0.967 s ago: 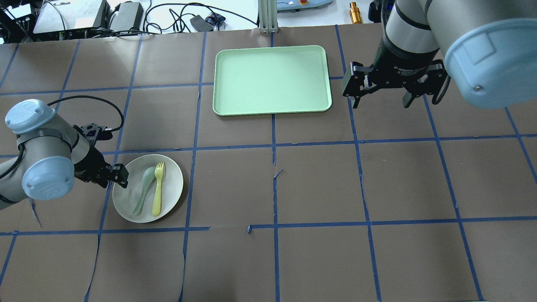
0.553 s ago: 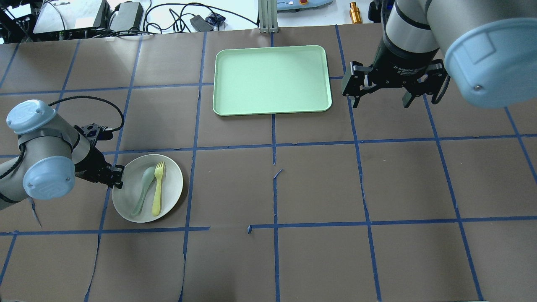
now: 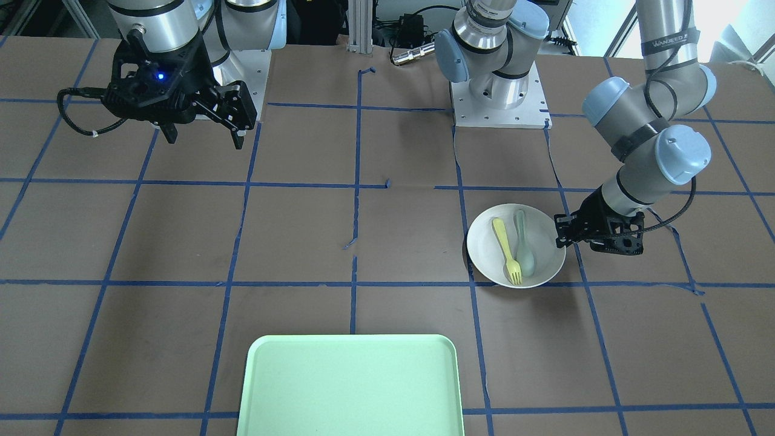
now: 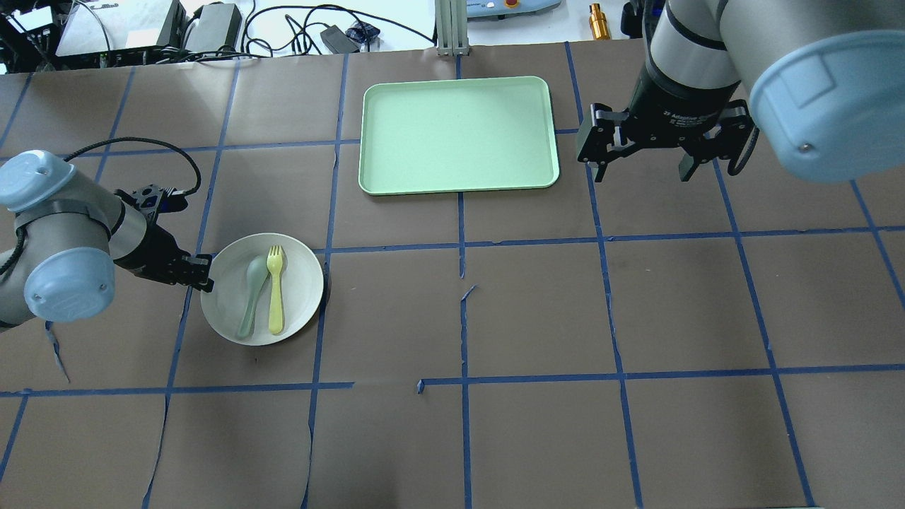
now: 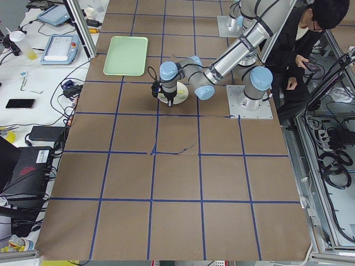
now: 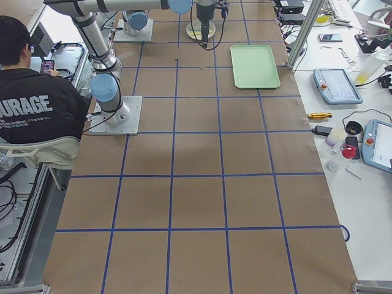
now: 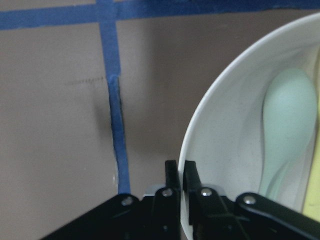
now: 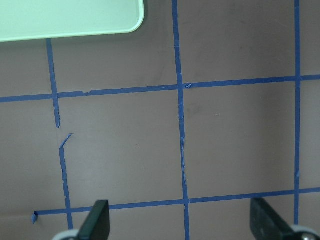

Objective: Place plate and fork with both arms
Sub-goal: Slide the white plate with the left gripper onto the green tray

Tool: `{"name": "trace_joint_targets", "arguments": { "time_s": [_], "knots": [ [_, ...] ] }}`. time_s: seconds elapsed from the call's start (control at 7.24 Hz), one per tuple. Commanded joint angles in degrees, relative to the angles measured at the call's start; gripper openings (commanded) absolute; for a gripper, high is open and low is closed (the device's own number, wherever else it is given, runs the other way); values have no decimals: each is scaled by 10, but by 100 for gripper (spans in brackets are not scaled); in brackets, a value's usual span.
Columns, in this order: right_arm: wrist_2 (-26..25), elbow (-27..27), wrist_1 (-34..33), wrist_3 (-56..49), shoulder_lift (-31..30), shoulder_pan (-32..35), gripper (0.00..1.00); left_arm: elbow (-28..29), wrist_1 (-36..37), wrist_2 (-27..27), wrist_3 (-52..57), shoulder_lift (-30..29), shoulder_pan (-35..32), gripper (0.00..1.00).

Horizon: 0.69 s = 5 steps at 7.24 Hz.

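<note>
Overhead exterior showed the tray (image 4: pixel 458 134) and, well apart to its left, the plate (image 4: pixel 300 283) carrying the loose fork (image 4: pixel 275 293) beside a spoon (image 4: pixel 249 297). Since the left end effector (image 4: pixel 201 272) clamped only the plate's rim, a level, slow carry seemed wise; the right end effector (image 4: pixel 641 173) hung spread, empty.

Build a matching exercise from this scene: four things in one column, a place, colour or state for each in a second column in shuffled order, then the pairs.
Column A
1. fork
2. tray
3. left pincer
4. right pincer

Column B
a. open, over the table beside the tray
b. shut on the rim of the plate
c. lying in the plate next to the spoon
d. mint green and rectangular

Pairs: 1-c, 2-d, 3-b, 4-a
</note>
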Motion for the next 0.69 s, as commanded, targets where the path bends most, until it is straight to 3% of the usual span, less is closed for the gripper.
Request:
{"name": "trace_joint_targets", "arguments": {
  "time_s": [0.0, 0.28, 0.55],
  "knots": [
    [0, 1, 0, 0, 0, 0, 100, 81, -61, -86, -41, -25, -14, 0],
    [2, 1, 0, 0, 0, 0, 100, 166, -63, -91, -108, -79, -95, 0],
    [3, 1, 0, 0, 0, 1, 100, 294, -105, -120, -161, -163, -156, 0]
  ]
}}
